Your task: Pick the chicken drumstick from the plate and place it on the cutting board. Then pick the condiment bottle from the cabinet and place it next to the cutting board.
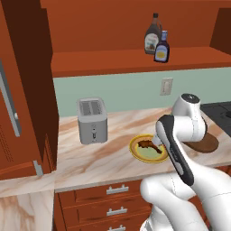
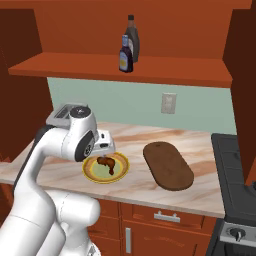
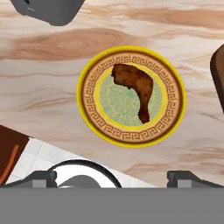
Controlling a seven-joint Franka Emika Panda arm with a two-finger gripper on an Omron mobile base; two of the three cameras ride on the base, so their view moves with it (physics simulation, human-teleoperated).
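Gripper (image 3: pixel 112 178) spread wide, grasping nothing, hanging above the plate (image 3: pixel 174 114). Chicken drumstick (image 3: pixel 136 89) lying on the plate ahead of the fingertips (image 3: pixel 43 178), untouched, cutting board (image 3: pixel 218 78) off to one side on the marble counter (image 3: pixel 43 87). Condiment bottle (image 1: pixel 162 47) up on the cabinet (image 1: pixel 113 61) shelf beside a taller brown bottle (image 1: pixel 152 35).

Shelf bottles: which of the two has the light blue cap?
The condiment bottle, the shorter dark blue one standing in front; the brown bottle behind it is taller with a dark cap.
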